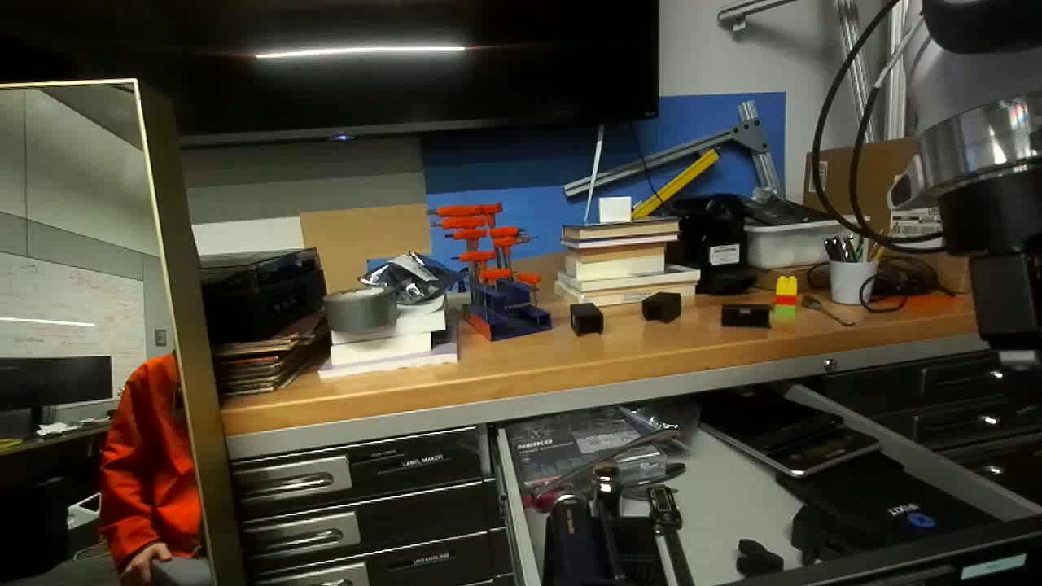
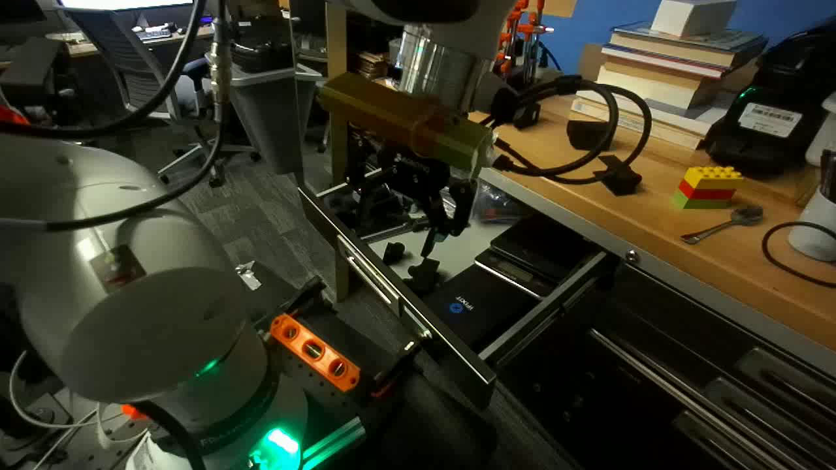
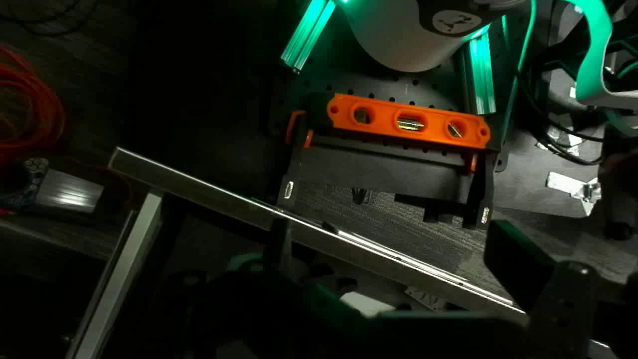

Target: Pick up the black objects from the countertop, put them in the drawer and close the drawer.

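Observation:
Three small black objects stand on the wooden countertop [image 1: 521, 370]: a left one [image 1: 586, 318], a middle one [image 1: 662, 307] and a right one [image 1: 746, 315]. They also show behind the cables in an exterior view, the right one lying nearest [image 2: 619, 176]. The drawer [image 1: 708, 496] is pulled open below; its front strip shows in an exterior view [image 2: 369, 271] and the wrist view [image 3: 209, 202]. My gripper [image 2: 395, 232] hangs above the open drawer. In the wrist view its fingers [image 3: 389, 239] are wide apart with nothing seen between them.
The drawer holds a caliper [image 1: 667, 521], a scale [image 1: 814, 443], an iFixit case [image 1: 904, 505] and dark bits [image 2: 423, 274]. On the countertop are a red tool rack [image 1: 496, 285], books [image 1: 623, 260], toy bricks [image 1: 785, 297], a spoon [image 2: 725, 222] and a cup [image 1: 853, 281].

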Robot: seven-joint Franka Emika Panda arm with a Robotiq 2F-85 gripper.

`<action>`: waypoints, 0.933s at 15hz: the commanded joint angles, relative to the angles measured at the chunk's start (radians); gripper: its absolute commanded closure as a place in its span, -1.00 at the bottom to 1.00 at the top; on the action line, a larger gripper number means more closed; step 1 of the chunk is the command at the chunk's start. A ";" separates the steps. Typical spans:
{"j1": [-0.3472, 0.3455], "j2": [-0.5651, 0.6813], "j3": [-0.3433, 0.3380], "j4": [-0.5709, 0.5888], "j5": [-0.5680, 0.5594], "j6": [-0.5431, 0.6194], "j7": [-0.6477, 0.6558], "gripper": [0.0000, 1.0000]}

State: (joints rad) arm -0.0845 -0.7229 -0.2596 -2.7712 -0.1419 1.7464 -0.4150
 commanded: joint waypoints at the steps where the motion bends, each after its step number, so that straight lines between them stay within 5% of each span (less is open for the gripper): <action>1: -0.004 0.001 0.005 0.002 0.003 -0.002 -0.002 -1.00; 7: -0.005 0.007 0.007 0.003 0.006 0.007 0.009 -1.00; 14: 0.002 0.220 0.098 0.085 0.015 0.223 0.229 -1.00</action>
State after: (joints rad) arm -0.0829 -0.6265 -0.2072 -2.7530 -0.1390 1.8903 -0.2809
